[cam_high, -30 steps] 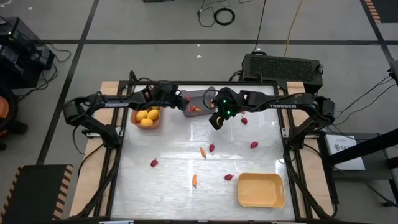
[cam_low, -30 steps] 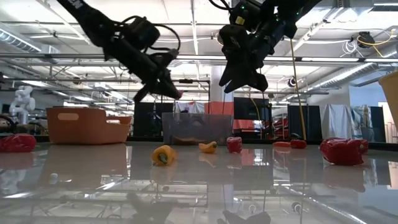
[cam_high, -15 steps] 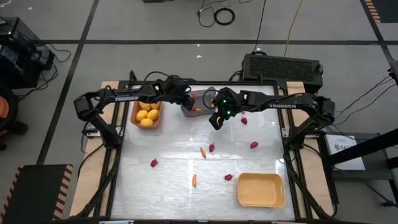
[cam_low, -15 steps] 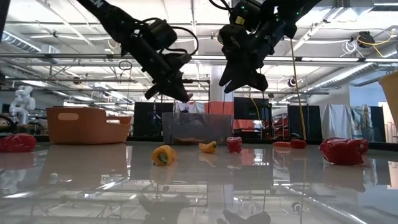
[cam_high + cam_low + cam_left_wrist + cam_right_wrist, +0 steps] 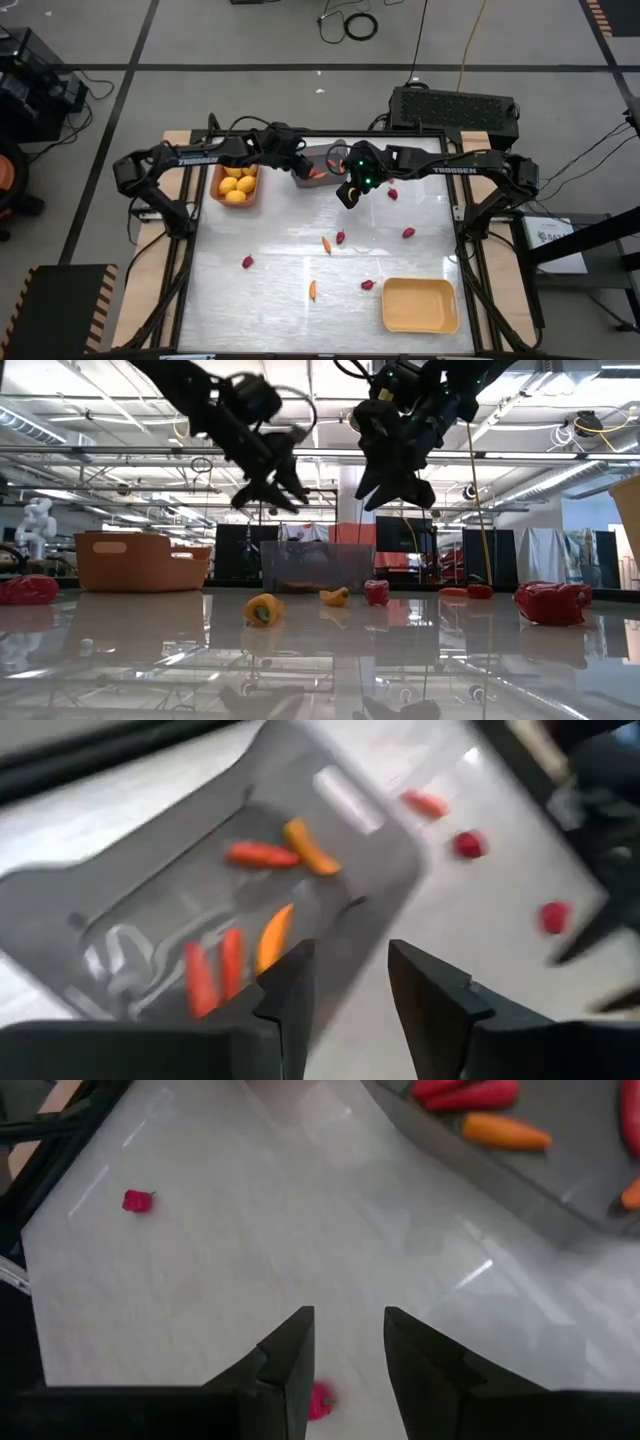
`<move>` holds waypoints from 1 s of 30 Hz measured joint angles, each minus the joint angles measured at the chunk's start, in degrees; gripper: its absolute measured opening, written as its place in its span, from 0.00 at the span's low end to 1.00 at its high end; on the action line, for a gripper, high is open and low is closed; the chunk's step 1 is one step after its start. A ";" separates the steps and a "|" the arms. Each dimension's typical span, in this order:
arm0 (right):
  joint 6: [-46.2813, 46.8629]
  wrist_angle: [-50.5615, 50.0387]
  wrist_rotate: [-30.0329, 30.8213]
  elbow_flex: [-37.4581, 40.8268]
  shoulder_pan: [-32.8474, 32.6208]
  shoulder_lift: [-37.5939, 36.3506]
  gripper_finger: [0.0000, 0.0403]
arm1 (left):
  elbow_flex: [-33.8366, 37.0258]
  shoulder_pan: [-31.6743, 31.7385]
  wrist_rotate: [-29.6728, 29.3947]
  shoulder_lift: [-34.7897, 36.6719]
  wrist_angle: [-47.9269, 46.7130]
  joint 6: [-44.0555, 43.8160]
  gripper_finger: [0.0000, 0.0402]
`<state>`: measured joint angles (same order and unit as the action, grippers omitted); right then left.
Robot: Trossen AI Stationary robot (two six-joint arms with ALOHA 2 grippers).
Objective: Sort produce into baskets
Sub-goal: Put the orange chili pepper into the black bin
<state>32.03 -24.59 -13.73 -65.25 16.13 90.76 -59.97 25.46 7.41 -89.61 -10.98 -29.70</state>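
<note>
the left pincer (image 5: 298, 170) hangs above the dark grey basket (image 5: 330, 154) at the far edge of the tabletop (image 5: 280, 290), jaws a little apart with nothing between them. several orange-red peppers (image 5: 262, 854) lie in that basket (seen past the fingers). the right pincer (image 5: 347, 195) hovers just beside the grey basket, also slightly parted and empty. the orange-brown basket (image 5: 252, 195), next to the grey one, holds yellow fruits (image 5: 236, 187); the pale yellow basket (image 5: 420, 305) sits well apart from it.

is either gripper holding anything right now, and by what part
Nothing is held: the left gripper over the grey bin and the right gripper both have empty gaps.
</note>
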 joint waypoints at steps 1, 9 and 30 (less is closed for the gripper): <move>0.64 -0.84 -0.06 0.00 -0.01 0.00 0.28 | -0.04 -1.04 -0.39 0.79 0.13 0.13 0.32; -2.80 -5.74 -1.19 0.02 -1.39 0.00 0.28 | -0.02 -13.05 -7.68 5.85 -0.48 5.97 0.26; -10.92 -23.40 20.11 0.02 9.83 0.11 0.25 | 0.05 -28.14 -12.67 2.85 -4.42 7.11 0.25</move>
<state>21.10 -48.00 6.38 -65.23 25.96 90.88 -59.92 -2.68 -5.26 -86.76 -15.39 -22.59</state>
